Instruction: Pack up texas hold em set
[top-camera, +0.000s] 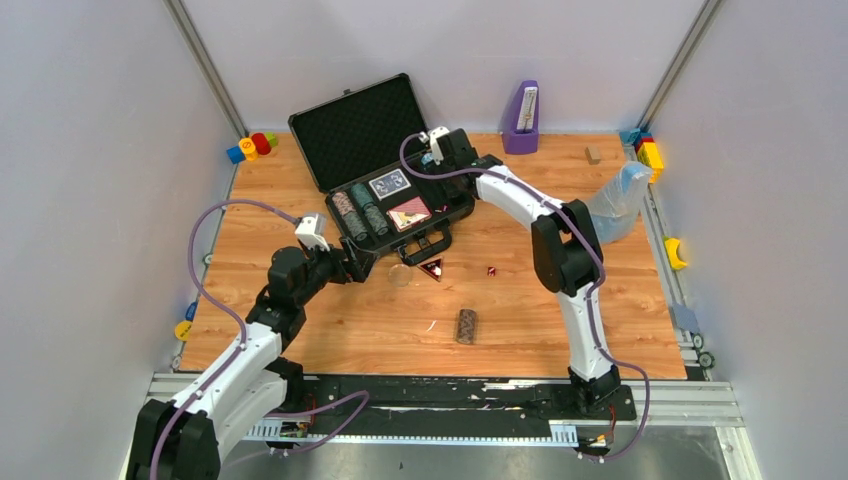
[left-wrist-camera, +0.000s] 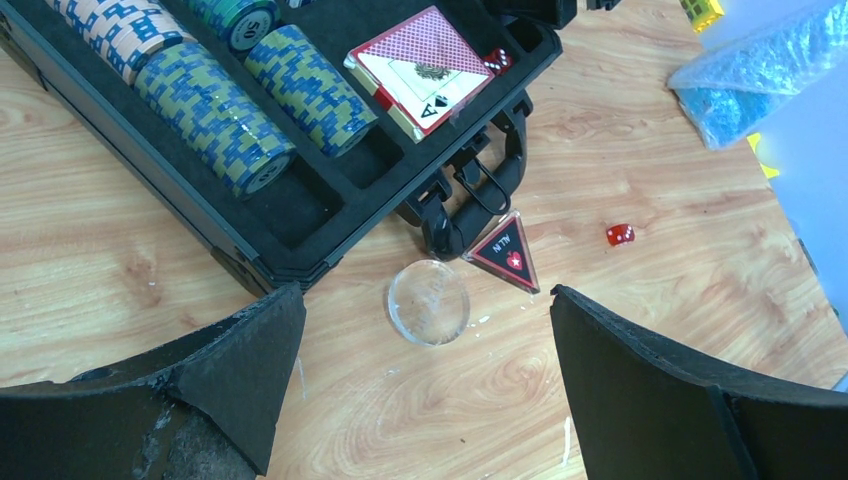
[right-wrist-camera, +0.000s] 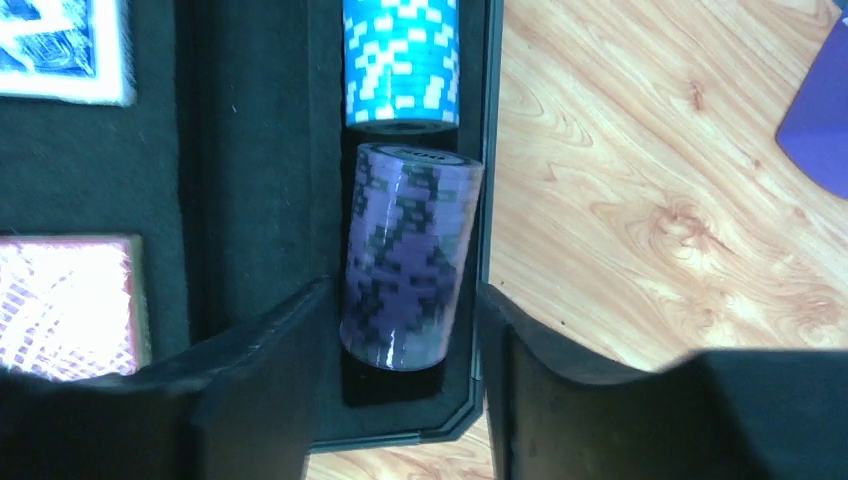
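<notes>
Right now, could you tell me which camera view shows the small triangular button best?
The left wrist view: the triangular button lies large and sharp on the table beside the case handle. The top external view shows the button small; the right wrist view misses it.

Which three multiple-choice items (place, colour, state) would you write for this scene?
1. The triangular button lies: A) on the table before the case handle; B) inside the case; C) on the case lid.
2. The chip stack flanked by the right tool is: A) yellow; B) purple; C) white.
3. The left tool is: A) shut empty; B) shut on the button; C) open.
Key: 1 A, it rests on bare wood; 2 B, the right wrist view shows purple; 3 C, its jaws stand wide apart, holding nothing.
</notes>
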